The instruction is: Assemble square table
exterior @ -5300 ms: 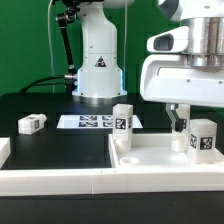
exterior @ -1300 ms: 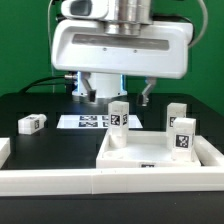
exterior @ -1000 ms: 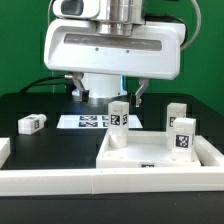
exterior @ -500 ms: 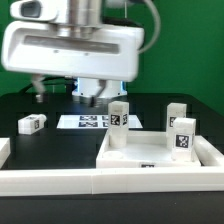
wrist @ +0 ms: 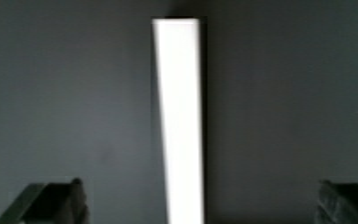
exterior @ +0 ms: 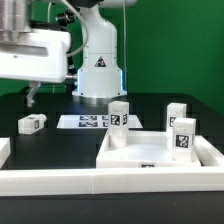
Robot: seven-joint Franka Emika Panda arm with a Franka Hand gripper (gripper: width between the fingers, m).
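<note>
One end effector [exterior: 30,97] open, above white rail wall.

The pincer [exterior: 31,97] is cut off, one finger showing.

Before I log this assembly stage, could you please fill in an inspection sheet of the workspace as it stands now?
Surface: black matte table, bordered by long white rail walls.
Job's things: white plastic square slab with raised rim; three white tagged block legs upright on it; a fourth leg lies loose on the table.
Clutter: flat marker board.
Grippers: gripper with jaws open, empty, above the exterior view's left side.
Cables: black cables behind the white robot base.
Surroundings: green backdrop.
</note>
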